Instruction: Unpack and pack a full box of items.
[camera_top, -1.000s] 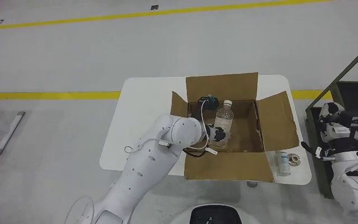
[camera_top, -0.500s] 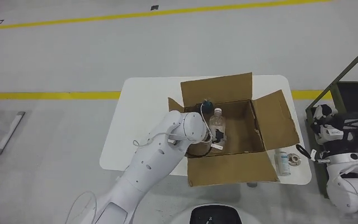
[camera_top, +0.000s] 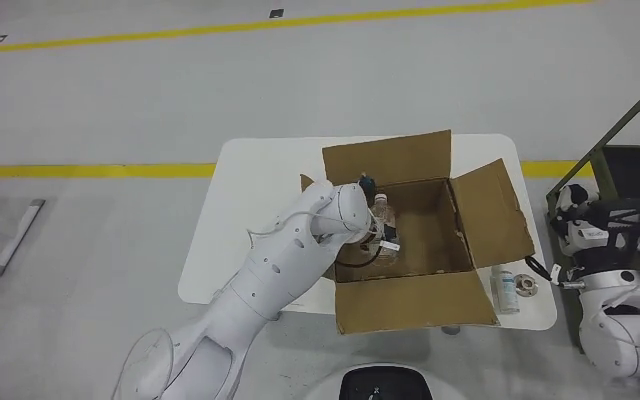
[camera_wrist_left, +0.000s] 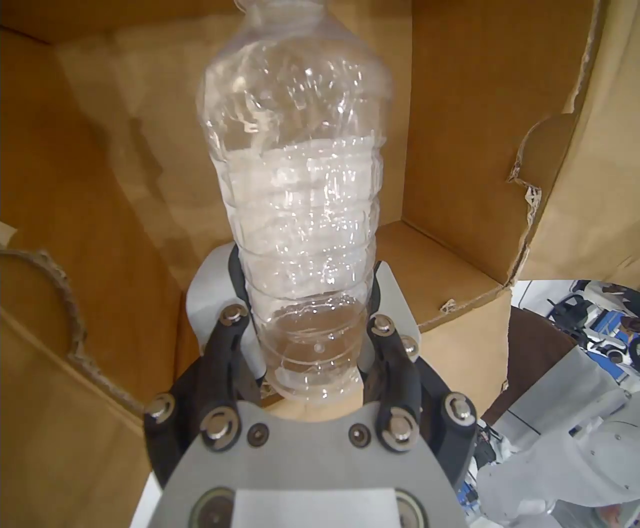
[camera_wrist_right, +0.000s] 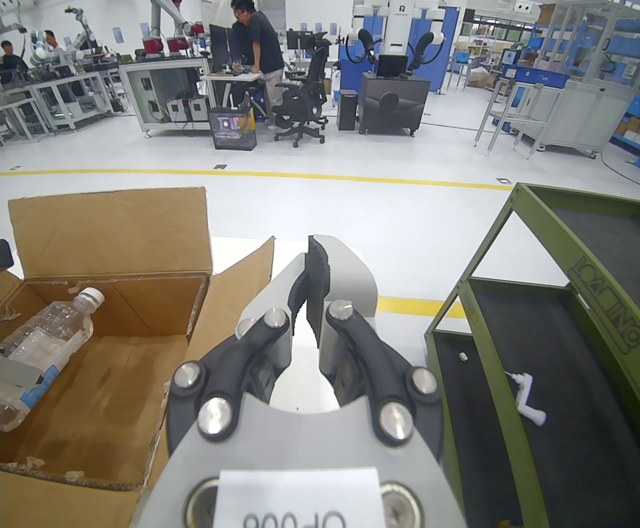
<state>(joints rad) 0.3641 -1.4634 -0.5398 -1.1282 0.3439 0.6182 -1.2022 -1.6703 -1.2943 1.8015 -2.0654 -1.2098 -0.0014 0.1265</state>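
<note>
The left gripper (camera_wrist_left: 306, 300) has its two fingers (camera_wrist_left: 207, 290) clamped on the base end of a clear, ribbed plastic water bottle (camera_wrist_left: 300, 200). The bottle juts out past them, tilted, inside the open cardboard box (camera_wrist_left: 100, 210). Beyond it, the box walls are matte brown with torn edges. The right gripper (camera_wrist_right: 314, 285), beside a green metal cart (camera_wrist_right: 500, 320), has its ridged pads pressed together on nothing.
</note>
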